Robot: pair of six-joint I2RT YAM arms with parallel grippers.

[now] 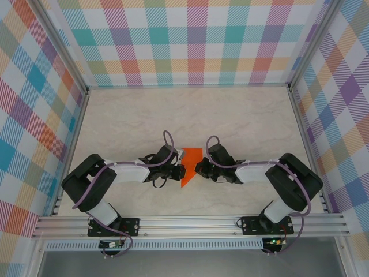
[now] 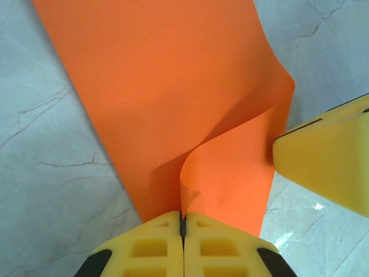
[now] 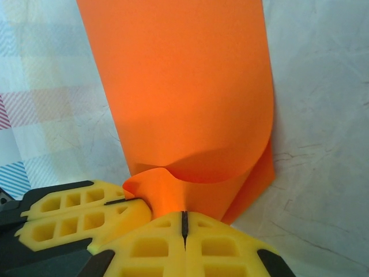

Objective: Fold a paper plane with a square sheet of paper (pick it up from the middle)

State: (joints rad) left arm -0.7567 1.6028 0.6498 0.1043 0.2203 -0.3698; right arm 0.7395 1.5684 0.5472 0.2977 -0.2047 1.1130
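Paper (image 1: 190,166), thin and bright orange, sits pinched between your two grippers near the middle of the table (image 1: 248,115), a little toward the near rail (image 1: 190,222). Your left gripper (image 1: 176,166) is clenched on one side of it; from the left wrist, the sheet runs straight into the seam between the pressed-together fingers (image 2: 155,248). Your right gripper (image 1: 200,167) is clamped on the opposite side, with a small curl of sheet bunched at its closed tips. Whether the far edge rests on the table, you cannot tell.

Expect it to handle as light and floppy. It bows into a soft wave between the two grips, and it will likely crease wherever you pinch hard. The surface looks smooth, so a shallow edge hold may slip, and a sharp pull apart could tear it. Take hold at the edges, close to the fold line you want, and leave some slack.

What crowds you is your own other gripper, just beside each pinch, with the table close underneath. The plaid walls (image 1: 196,40) stand well apart.
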